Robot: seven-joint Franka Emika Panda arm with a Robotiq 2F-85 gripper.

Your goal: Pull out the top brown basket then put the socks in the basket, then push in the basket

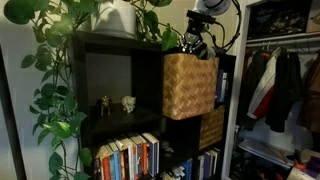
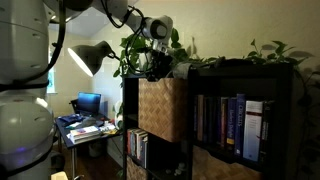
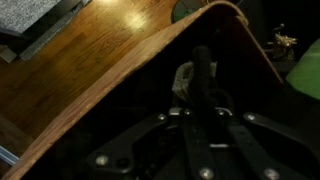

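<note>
Progress looks roughly midway. Left of the fingers, small figurines sit in an open cubby of the dark shelf. Directly beneath the gripper, the top brown basket juts forward past the shelf front in both exterior views, so the pulling-out seems done. It is a light tan woven cube with a square face and a smooth bent rim. In the wrist view a pale bundle, possibly the socks, lies in its dark inside just by the fingertips. The fingers are gripping it. Pushing in is left. Below and right of the fingers sits a darker basket.
</note>
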